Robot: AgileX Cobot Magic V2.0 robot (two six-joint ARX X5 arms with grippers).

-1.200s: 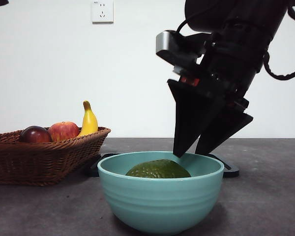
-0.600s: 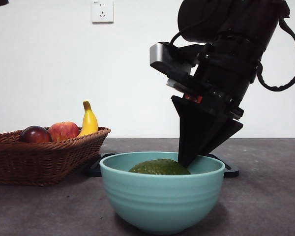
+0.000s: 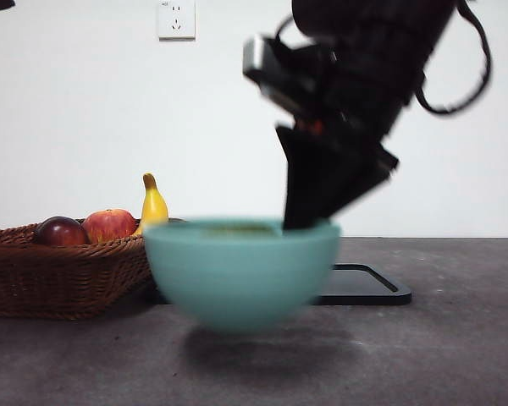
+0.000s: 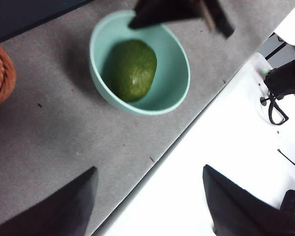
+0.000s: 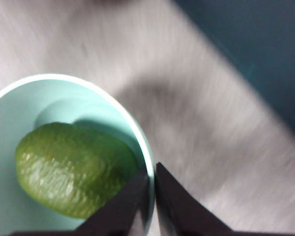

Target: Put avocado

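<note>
In the front view the right gripper (image 3: pixel 309 222) pinches the far right rim of the bowl (image 3: pixel 241 271), which hangs blurred above the table (image 3: pixel 440 355) beside the basket (image 3: pixel 63 271). The left wrist view shows the avocado (image 4: pixel 132 70) lying loose inside the bowl, while the left gripper (image 4: pixel 150 204) waits apart with jaws spread. In the right wrist view the jaws clamp the rim beside the avocado, so I judge the carry should stay level and slow.

We've got a chunky matte-black arm here, blurry in the front view, with a silver-grey boxy block on its side, a small red spot below it, and a black cable looping off the top. Its right claw (image 3: pixel 309 216) is two flat black tapered wedges; the left claw (image 4: pixel 150 206) matches.
</note>
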